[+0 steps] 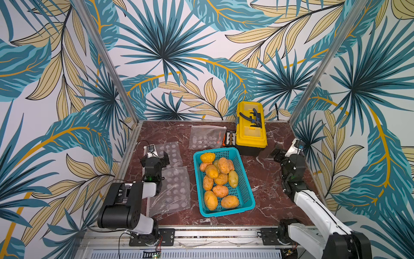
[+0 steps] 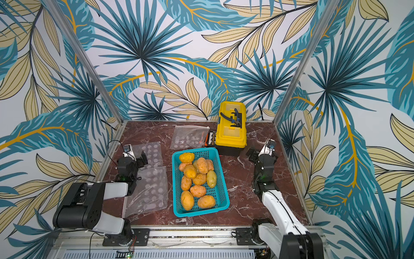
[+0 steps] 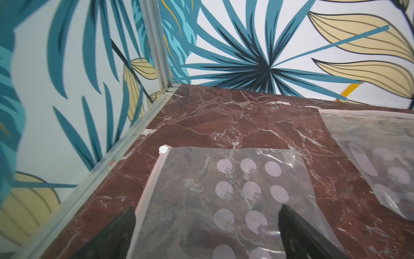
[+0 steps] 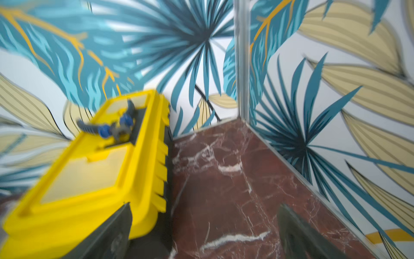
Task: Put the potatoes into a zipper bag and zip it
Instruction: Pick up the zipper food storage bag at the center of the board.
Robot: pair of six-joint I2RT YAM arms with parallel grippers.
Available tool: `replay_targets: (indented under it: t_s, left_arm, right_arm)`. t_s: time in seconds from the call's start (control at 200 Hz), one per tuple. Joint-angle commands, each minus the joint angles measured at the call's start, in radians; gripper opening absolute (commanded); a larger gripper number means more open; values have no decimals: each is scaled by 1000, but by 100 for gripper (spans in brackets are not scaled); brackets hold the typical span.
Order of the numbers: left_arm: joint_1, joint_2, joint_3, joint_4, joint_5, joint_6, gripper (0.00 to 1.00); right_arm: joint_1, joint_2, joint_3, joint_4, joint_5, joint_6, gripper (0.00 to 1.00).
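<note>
- Filling a teal plastic mesh basket (image 1: pixel 245 186) mid-table: tan oval potatoes (image 1: pixel 211 171), seen in top views only.
- Far clear plastic zipper bag (image 1: pixel 202 138) possibly holds something orange.
- Left gripper (image 3: pixel 207 235), right gripper (image 4: pixel 206 235): fingers apart, empty.

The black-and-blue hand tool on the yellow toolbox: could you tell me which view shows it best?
A top view: both top views show the hand tool sharp and whole on the yellow toolbox lid. The right wrist view shows it blurred; the left wrist view misses it.
</note>
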Motion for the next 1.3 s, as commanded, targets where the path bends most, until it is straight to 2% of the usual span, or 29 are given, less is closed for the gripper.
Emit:
replay_targets:
  t_s: [0.0,0.09,0.2,0.255,0.325,0.376,0.426,0.471,0.536,0.621,0.691,0.806,0.921,1.087,1.297]
  left_arm:
    - [-55,-146,-12,2,-186,45,100]
    - [-55,-313,-49,-18,-169,31,99]
    - [-52,-569,-46,-248,-157,-158,99]
    - [-47,-691,-5,-439,-92,-238,100]
    - [-43,-809,81,-735,-16,-353,99]
    - [-43,-871,90,-770,138,-275,99]
    - [-42,-925,68,-770,208,-270,99]
    - [-42,-983,24,-772,163,-353,99]
    - [-36,-1077,-54,-777,-7,-521,100]
    - [-5,-1158,-87,-797,79,-556,99]
    - [3,-1136,-30,-917,100,-608,99]
    - [5,-1022,80,-1139,108,-700,99]
    - [3,-917,164,-1252,180,-725,99]
    - [-27,-729,259,-1336,306,-734,100]
    - [-148,-463,350,-1351,303,-736,97]
  right_arm:
    - [-1,-82,-3,-182,34,135,100]
    - [-1,-100,24,-194,-94,143,99]
    - [-1,-90,101,-312,-179,197,99]
    - [-1,-94,128,-344,-211,171,100]
    - [-3,-113,129,-358,-214,209,100]
    - [-4,-137,104,-350,-201,257,100]
    - [-4,-167,67,-344,-164,315,99]
    - [-4,-194,34,-335,-129,356,99]
    - [-4,-228,16,-339,-98,364,99]
    - [-4,-243,31,-334,-172,300,99]
    - [-4,-219,79,-385,-211,292,99]
    - [-4,-143,126,-418,-265,296,99]
    - [-4,-73,154,-423,-307,292,99]
    - [-3,27,214,-481,-350,297,100]
    - [-3,114,268,-539,-368,292,99]
